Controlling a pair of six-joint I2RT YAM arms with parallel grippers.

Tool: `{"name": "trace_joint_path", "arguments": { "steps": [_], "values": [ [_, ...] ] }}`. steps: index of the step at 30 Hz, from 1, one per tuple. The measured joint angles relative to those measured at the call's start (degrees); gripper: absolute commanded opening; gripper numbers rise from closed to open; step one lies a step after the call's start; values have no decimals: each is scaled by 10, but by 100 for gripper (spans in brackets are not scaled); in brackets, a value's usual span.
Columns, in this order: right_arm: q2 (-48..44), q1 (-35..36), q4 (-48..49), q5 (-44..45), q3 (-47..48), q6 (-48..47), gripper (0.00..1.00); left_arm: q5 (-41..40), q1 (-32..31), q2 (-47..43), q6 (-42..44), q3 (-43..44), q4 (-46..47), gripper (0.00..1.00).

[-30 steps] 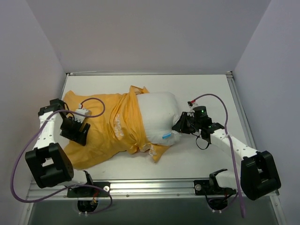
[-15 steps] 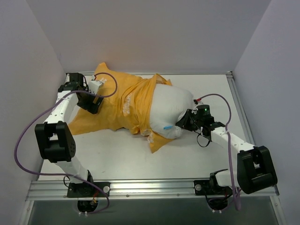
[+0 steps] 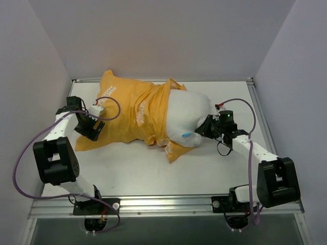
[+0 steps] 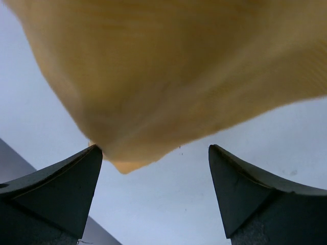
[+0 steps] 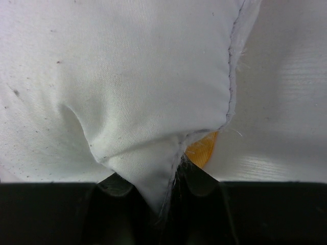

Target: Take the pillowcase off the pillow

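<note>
The orange-yellow pillowcase (image 3: 127, 109) lies bunched at the back left of the table and still covers the left half of the white pillow (image 3: 188, 113). The pillow's right half is bare, with its blue tag (image 3: 186, 135) at the near edge. My left gripper (image 3: 90, 127) sits at the pillowcase's near-left edge. In the left wrist view it (image 4: 154, 148) is wide open, and an orange fabric corner (image 4: 153, 76) hangs just above and between the jaws, ungripped. My right gripper (image 3: 207, 126) is shut on the pillow's right corner (image 5: 153, 168), white cloth pinched between its fingers (image 5: 196, 176).
White walls close in on the left (image 3: 36, 92), back and right. A metal rail (image 3: 163, 204) runs along the near edge by the arm bases. The bare white tabletop (image 3: 153, 173) stretches in front of the pillow.
My left gripper swung the pillowcase to the back-left corner, then came back toward the near side and now stands open. The pillow shifted back and right with my right gripper.
</note>
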Motion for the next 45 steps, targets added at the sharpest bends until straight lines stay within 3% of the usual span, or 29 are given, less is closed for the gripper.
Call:
{"name": "trace_joint_path", "arguments": {
  "steps": [6,7,9,10,14,21,25,30,40,45],
  "values": [
    [1,-7,0,-6,0,-6,0,16,-9,44,-35,-24,83,94],
    [2,-8,0,-7,0,-7,0,21,-9,48,-41,-28,93,90],
    [4,-11,0,-9,1,-9,0,31,-9,58,-53,-31,110,57],
    [6,-14,0,-12,1,-9,0,34,-8,64,-59,-31,117,3],
    [6,-45,0,-28,1,-8,0,37,-4,91,-78,-31,142,2],
    [-32,-167,-13,-131,1,7,0,64,45,66,-120,-26,134,2],
    [-48,-200,-42,-192,1,8,0,100,80,31,-134,18,87,2],
    [-62,-285,-51,-196,1,10,0,70,169,0,-141,103,76,2],
    [-73,-313,-92,-213,12,10,0,23,192,-4,-145,119,56,2],
    [-73,-361,-119,-235,67,28,0,22,226,3,-164,202,10,2]
  ]
}}
